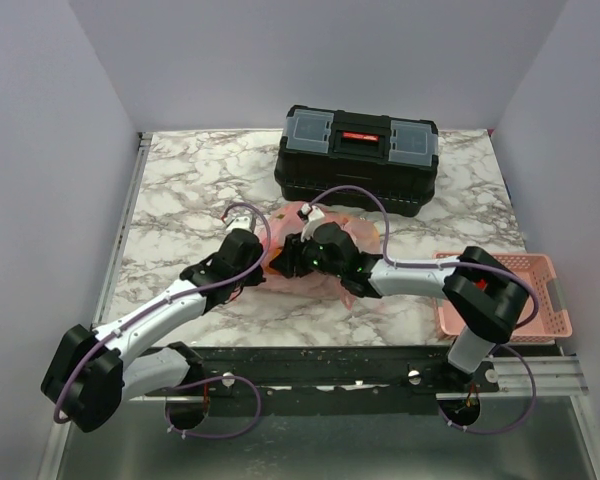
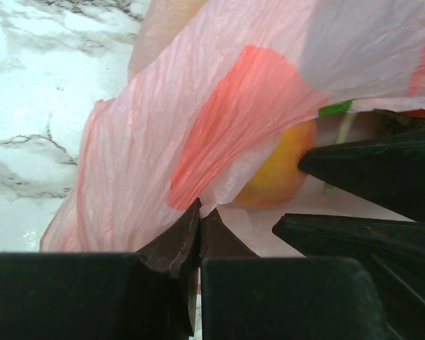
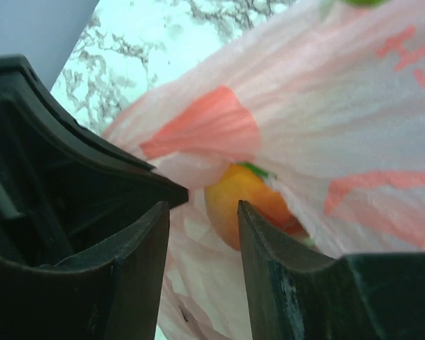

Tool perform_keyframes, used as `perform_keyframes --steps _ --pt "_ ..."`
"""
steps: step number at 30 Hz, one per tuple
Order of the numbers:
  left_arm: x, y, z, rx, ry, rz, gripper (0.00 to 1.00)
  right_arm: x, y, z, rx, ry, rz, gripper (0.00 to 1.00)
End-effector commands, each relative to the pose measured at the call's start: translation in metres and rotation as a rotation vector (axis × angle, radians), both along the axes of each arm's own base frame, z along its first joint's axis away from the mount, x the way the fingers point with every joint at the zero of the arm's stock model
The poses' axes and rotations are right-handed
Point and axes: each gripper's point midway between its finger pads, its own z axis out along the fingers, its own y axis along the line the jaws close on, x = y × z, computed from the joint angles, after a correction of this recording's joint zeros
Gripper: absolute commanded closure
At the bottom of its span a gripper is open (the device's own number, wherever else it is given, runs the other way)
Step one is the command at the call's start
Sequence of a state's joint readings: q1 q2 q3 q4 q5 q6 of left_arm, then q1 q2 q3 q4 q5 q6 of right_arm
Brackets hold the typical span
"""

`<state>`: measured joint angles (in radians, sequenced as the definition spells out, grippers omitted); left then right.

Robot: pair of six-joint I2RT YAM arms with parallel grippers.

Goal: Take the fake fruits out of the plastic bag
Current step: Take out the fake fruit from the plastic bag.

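Observation:
The pink plastic bag lies crumpled at the table's middle, largely covered by both grippers. My left gripper is shut, its tips pinching a fold of the plastic bag near the opening. An orange-yellow fake fruit with a green stem shows inside the mouth. My right gripper is open and pushed into the plastic bag, its tips on either side of the fruit without closing on it. In the top view the left gripper and right gripper meet at the bag. Other fruits are hidden.
A black toolbox stands just behind the bag. A rigid pink slotted basket sits at the table's right front edge. White walls close in the table on three sides.

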<state>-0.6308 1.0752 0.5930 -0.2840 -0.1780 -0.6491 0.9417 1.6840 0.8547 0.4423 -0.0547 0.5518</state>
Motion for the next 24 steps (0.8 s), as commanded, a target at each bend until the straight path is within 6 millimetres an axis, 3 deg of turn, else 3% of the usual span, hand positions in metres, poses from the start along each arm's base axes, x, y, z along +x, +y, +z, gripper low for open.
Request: perform_keyframes --steps 1,6,12,24 --pt "0.007 0.011 -0.009 0.058 0.011 0.076 1.00 0.020 0.003 -0.009 -0.081 -0.053 -0.046 0.51" --pt "0.002 0.011 -0.021 0.062 0.053 0.071 1.00 0.033 0.000 -0.020 -0.144 -0.063 -0.096 0.41" --pt "0.000 0.003 -0.018 0.027 0.037 0.029 1.00 0.035 -0.011 -0.038 -0.209 -0.072 -0.118 0.23" --pt "-0.004 -0.015 -0.025 -0.036 0.073 -0.031 1.00 0.030 -0.013 -0.069 -0.254 -0.026 -0.100 0.15"
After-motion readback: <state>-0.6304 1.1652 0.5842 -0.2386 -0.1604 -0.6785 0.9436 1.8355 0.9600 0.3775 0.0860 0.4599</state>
